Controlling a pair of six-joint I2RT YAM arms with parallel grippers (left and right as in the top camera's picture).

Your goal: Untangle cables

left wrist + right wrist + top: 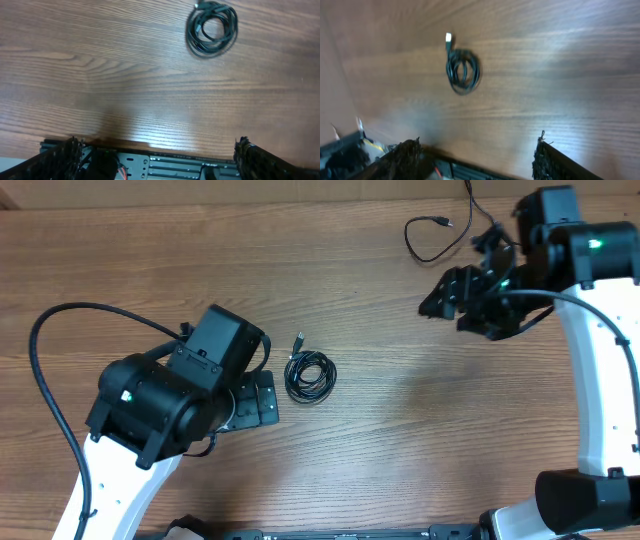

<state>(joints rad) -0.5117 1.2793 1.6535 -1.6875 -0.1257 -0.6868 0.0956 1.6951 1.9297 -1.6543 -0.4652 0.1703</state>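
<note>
A black cable wound into a small coil (310, 376) lies on the wooden table, its plug pointing up-left. It also shows in the left wrist view as the coil (211, 29) and in the right wrist view as the coil (462, 70). A second loose cable (432, 238) curves at the table's far right and runs off the top edge. My left gripper (268, 398) sits just left of the coil, open and holding nothing (160, 155). My right gripper (440, 298) hovers below the loose cable, open and holding nothing (472, 157).
The wooden table (400, 430) fills the view. A thick black wire (45, 370) loops off the left arm at the far left. The right arm's white link (605, 380) runs down the right side.
</note>
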